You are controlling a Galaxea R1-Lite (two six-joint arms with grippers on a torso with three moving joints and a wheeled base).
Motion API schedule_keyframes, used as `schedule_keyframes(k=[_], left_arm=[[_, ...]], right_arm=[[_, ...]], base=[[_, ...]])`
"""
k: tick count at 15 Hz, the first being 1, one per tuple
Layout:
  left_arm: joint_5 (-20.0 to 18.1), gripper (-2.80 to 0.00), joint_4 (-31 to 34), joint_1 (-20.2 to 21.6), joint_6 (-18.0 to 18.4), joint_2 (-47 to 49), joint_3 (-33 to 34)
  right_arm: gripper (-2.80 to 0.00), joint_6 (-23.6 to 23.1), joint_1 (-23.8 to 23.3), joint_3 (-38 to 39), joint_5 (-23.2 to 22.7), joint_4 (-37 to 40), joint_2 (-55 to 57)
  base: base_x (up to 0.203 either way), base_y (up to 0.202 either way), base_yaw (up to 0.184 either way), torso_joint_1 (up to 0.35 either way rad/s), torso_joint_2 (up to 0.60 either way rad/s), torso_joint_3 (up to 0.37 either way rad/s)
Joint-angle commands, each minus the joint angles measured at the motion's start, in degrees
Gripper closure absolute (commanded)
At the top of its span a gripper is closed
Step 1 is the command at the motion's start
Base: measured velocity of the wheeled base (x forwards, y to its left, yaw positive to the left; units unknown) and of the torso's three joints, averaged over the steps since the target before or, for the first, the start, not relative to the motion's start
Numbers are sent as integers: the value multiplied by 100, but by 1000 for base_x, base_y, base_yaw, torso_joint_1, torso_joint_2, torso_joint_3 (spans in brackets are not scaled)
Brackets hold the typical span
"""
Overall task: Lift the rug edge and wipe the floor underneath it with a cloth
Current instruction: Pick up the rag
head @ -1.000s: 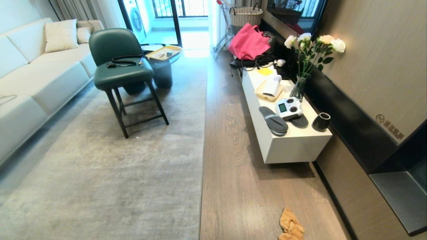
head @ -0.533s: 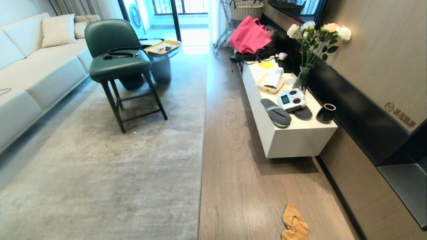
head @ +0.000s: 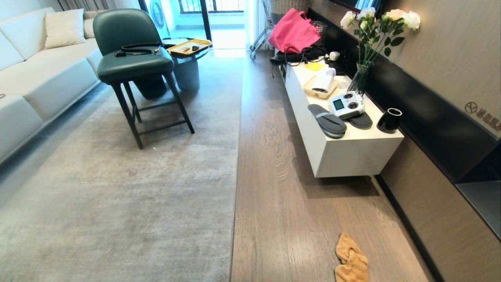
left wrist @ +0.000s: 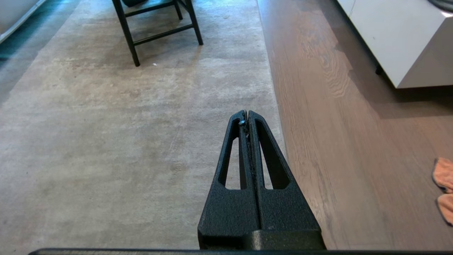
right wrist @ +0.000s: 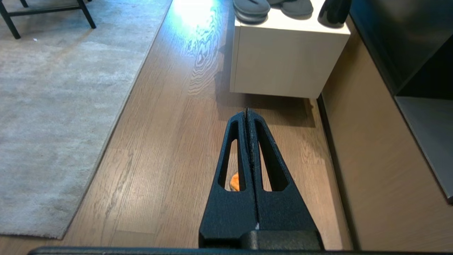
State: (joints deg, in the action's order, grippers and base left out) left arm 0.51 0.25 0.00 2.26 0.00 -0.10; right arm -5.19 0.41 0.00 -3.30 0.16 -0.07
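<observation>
Scanning from the left of the head view, we see the rug edge (head: 237, 156) lying flat down the middle, the bare floor (head: 282, 203) to its right, and the cloth (head: 351, 259) crumpled at the lower right, near the frame's bottom edge.

Neither arm shows in that view. The left gripper (left wrist: 246, 114) hangs above the rug border, fingers pressed together and empty; the right gripper (right wrist: 246, 114), likewise closed, hangs over the boards.

We judge the risks as these: closed fingers could push the cloth away, and a flat border may slip a pinch.

The tray (head: 313, 92) on the cabinet (head: 348, 156) holds a white roll; the vase (head: 359, 80) holds flowers.
</observation>
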Motion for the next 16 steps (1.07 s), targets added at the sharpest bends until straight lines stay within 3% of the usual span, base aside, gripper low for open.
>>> schedule_keyframes(k=[1,6,16], left_arm=[[2,0,2,0,3,0,1],[2,0,2,0,3,0,1],[2,0,2,0,3,0,1]], right_arm=[[0,-7,2,0,-4,2,7],[0,0,2,0,-4,2,7],[0,-1,2,0,-4,2,7]], base=[[0,0,0,-2,432,442],[0,0,0,28,354,400],[0,0,0,0,0,0]])
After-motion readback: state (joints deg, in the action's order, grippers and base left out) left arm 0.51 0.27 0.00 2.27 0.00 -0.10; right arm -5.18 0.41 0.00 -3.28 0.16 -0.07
